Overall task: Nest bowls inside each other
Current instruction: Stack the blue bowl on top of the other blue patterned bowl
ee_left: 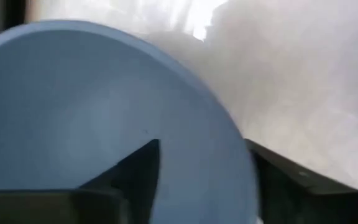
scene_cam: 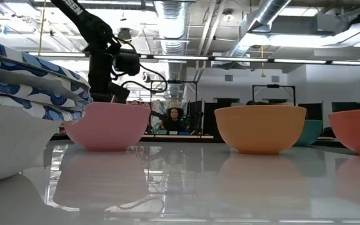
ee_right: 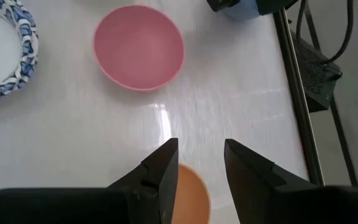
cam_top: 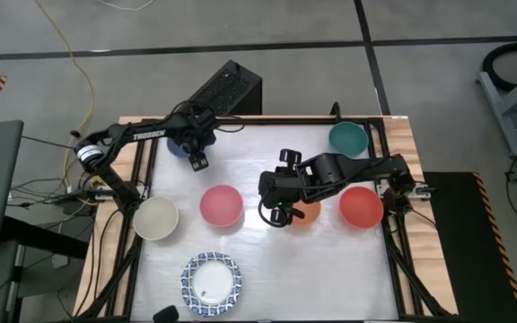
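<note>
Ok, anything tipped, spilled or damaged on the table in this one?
Nothing stands out. The pink bowl, orange bowl, red bowl, teal bowl and cream bowl sit upright, as does the blue-rimmed stack. The left gripper straddles the blue bowl rim.

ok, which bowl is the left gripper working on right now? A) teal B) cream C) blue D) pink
C: the left gripper sits over the blue bowl at the table's far left, and the left wrist view shows one finger inside the rim and one outside. The pink bowl, teal bowl and cream bowl stand apart from it.
</note>
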You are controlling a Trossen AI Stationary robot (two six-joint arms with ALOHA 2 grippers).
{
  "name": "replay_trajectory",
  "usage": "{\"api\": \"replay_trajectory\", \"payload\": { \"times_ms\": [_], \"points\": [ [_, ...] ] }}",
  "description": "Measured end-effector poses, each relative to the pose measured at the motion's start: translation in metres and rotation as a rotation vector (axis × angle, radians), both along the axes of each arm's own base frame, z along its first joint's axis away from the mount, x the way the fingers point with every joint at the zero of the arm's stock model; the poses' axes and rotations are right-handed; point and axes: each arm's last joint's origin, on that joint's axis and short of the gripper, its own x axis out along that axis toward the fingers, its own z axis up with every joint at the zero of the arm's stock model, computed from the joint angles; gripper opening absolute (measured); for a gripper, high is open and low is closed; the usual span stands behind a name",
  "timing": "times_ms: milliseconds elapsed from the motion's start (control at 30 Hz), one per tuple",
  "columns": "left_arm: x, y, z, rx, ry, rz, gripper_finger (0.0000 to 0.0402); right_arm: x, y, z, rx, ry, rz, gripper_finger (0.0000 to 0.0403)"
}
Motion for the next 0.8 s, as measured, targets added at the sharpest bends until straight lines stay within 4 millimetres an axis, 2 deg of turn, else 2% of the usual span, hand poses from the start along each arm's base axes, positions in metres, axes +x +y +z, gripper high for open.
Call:
{"api": "replay_trajectory", "payload": {
  "times_ms": [167, 233, 400, 567, 700, 800],
  "points": [
    [-0.002, 0.001, 0.006, 0.092, 0.022, 0.058, 0.0051, -0.001, -0.001, 0.000, -0.033, 0.004, -0.016, 0.0149],
    [-0.002, 0.002, 0.006, 0.102, 0.023, 0.082, 0.0015, -0.002, -0.002, 0.000, -0.055, 0.008, -0.026, 0.0149],
    [0.003, -0.005, 0.006, 0.093, 0.009, 0.064, 0.0003, -0.009, -0.006, 0.006, -0.063, -0.001, -0.037, 0.0149],
    [0.010, -0.019, 0.016, 0.123, -0.029, 0.023, 0.0001, -0.024, -0.010, 0.021, -0.053, -0.046, -0.045, 0.0149],
    [0.010, -0.032, 0.034, 0.160, -0.089, -0.007, 0.0000, -0.038, -0.013, 0.031, -0.056, -0.059, -0.032, 0.0149],
    [0.008, -0.047, 0.054, 0.177, -0.172, -0.045, 0.0000, -0.045, -0.008, 0.036, -0.078, -0.042, 0.053, 0.0149]
  ]
}}
